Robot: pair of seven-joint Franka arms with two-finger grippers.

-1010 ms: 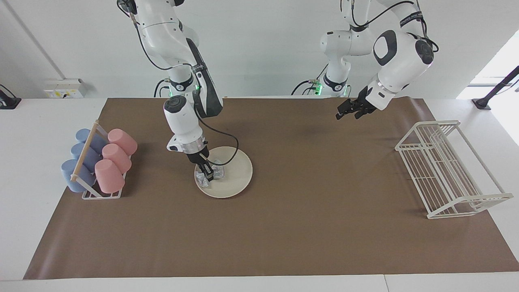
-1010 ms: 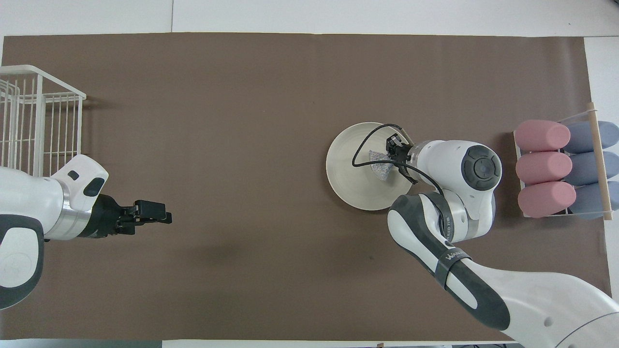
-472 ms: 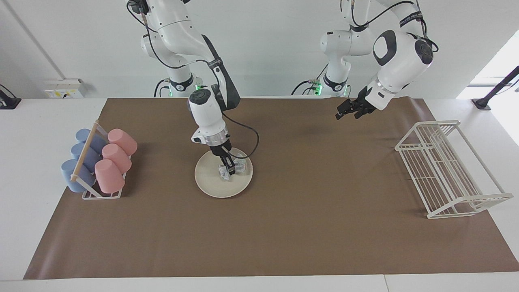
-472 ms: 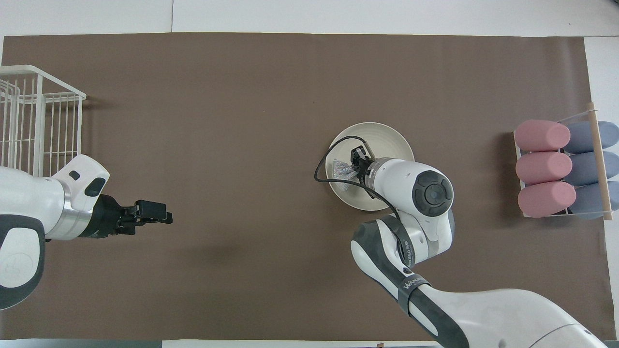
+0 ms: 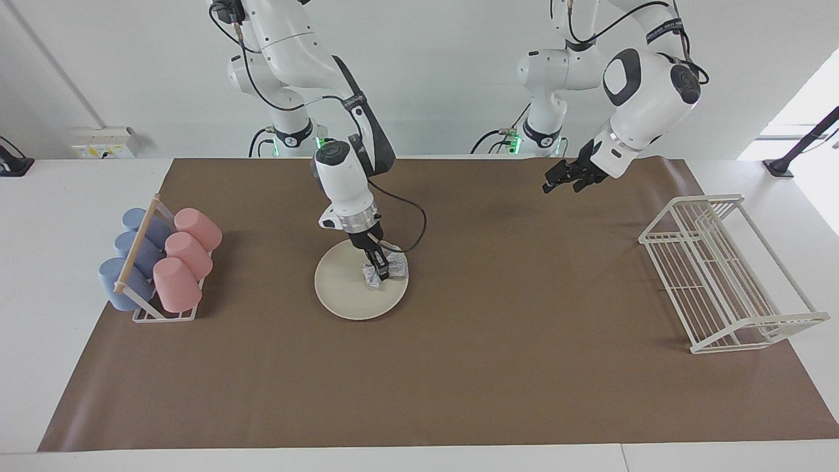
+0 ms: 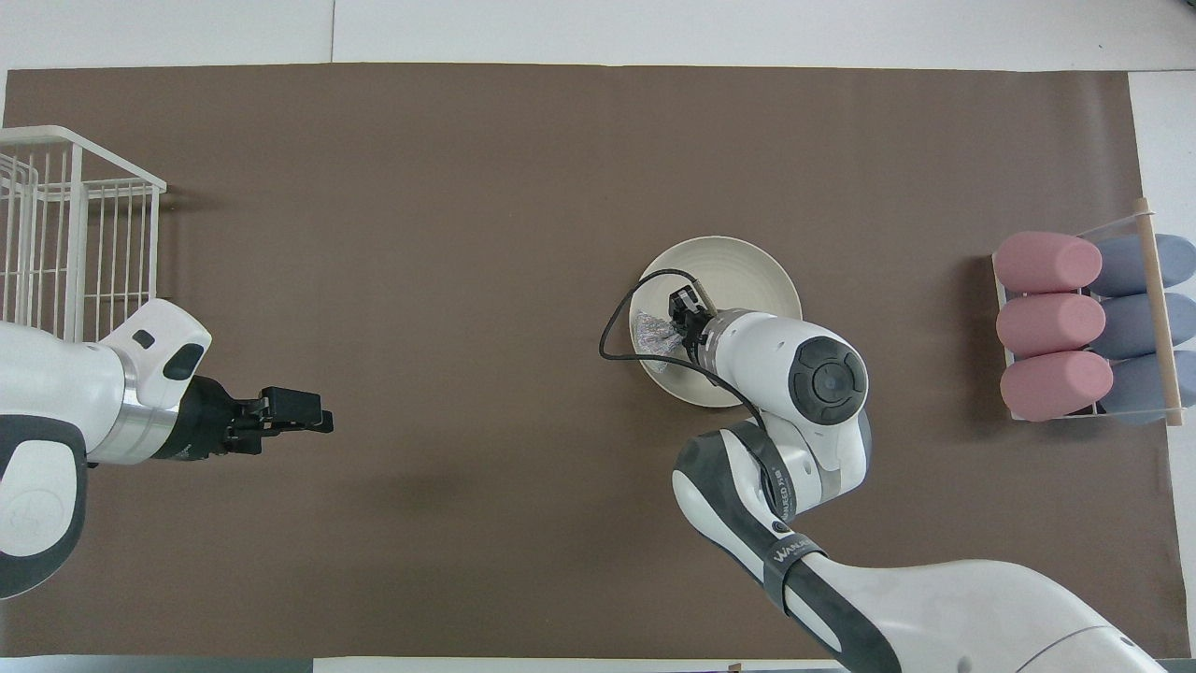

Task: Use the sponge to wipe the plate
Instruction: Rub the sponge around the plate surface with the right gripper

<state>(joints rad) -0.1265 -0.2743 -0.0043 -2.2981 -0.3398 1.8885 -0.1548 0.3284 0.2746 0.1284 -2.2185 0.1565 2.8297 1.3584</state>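
Right gripper (image 5: 379, 270) clenches the small silvery-grey mesh sponge (image 5: 385, 270) against the round cream-white plate (image 5: 344, 288).
Sponge sits near the plate's rim toward the left arm's end, pressed down, apparently for scrubbing; left gripper (image 5: 561, 178) waits, released, above the brown mat (image 5: 459, 367).

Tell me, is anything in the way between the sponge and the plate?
No, nothing visible is in the way. The right pincer is shut on the sponge, and the sponge looks pressed right onto the plate, at its edge toward the left arm's end. The left pincer waits open, up over the brown mat.
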